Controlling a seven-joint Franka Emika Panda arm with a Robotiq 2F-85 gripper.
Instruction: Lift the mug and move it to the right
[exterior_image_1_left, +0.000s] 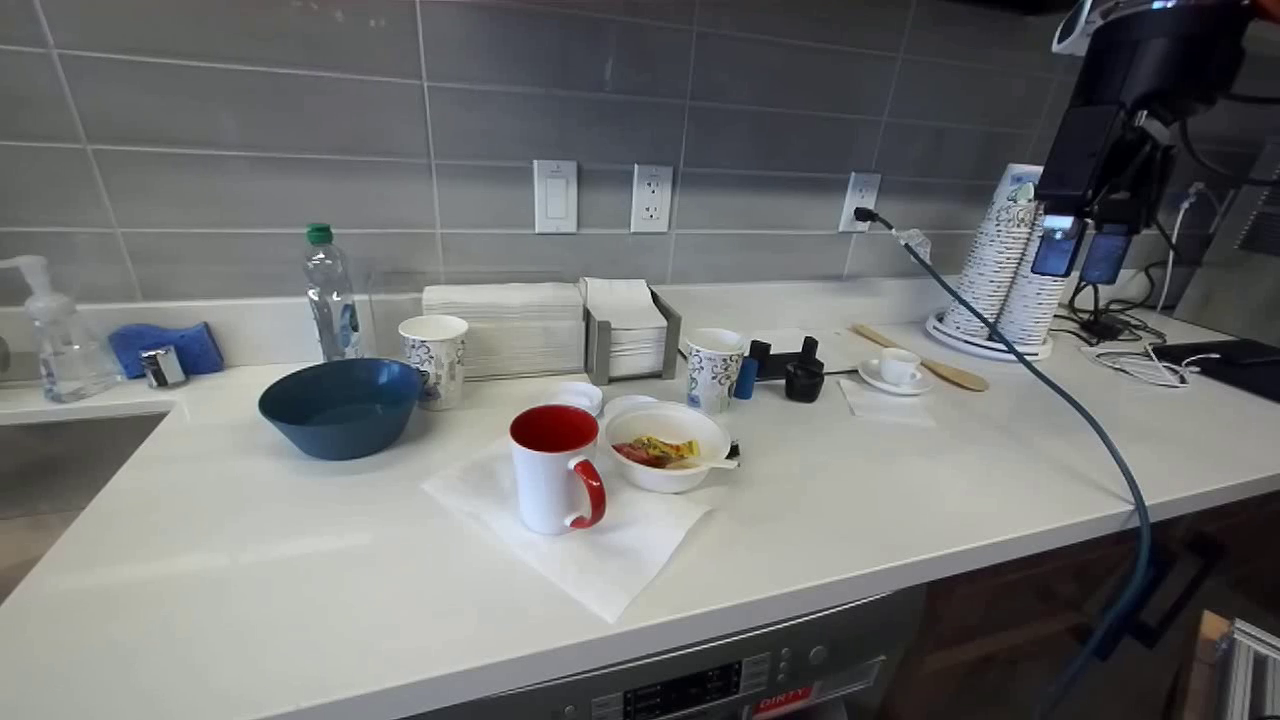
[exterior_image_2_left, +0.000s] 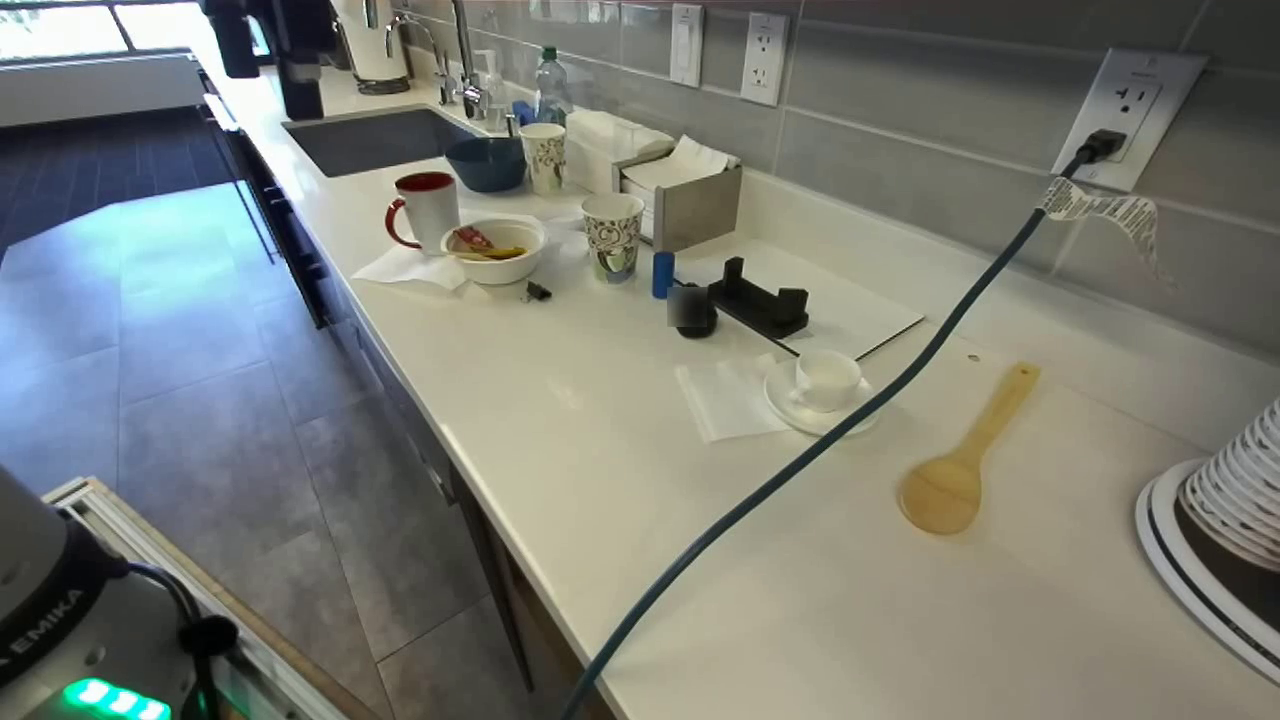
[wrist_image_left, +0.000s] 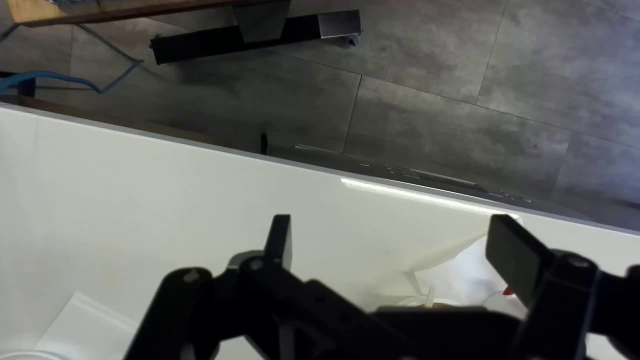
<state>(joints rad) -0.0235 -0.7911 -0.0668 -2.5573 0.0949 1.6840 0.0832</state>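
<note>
The mug (exterior_image_1_left: 540, 480) is white outside with a red inside and a red handle. It stands upright on a white napkin (exterior_image_1_left: 610, 580) on the counter, beside a white bowl (exterior_image_1_left: 668, 482) holding food packets. The mug also shows in an exterior view (exterior_image_2_left: 433, 210). In the wrist view only a pale edge of the mug (wrist_image_left: 504, 303) and a bit of red show; a finger and the gripper body hide the rest. My gripper (exterior_image_1_left: 1081, 250) is open and empty, raised above the counter and apart from the mug. Its fingers are spread wide in the wrist view (wrist_image_left: 390, 235).
A paper cup (exterior_image_1_left: 714, 370), napkin holder (exterior_image_1_left: 630, 340) and another paper cup (exterior_image_1_left: 437, 365) stand behind the mug. A blue bowl (exterior_image_1_left: 340, 420) is near the sink. A cable (exterior_image_2_left: 760, 490) crosses the counter near a small cup (exterior_image_2_left: 827, 380) on a saucer and a wooden spoon (exterior_image_2_left: 945, 490).
</note>
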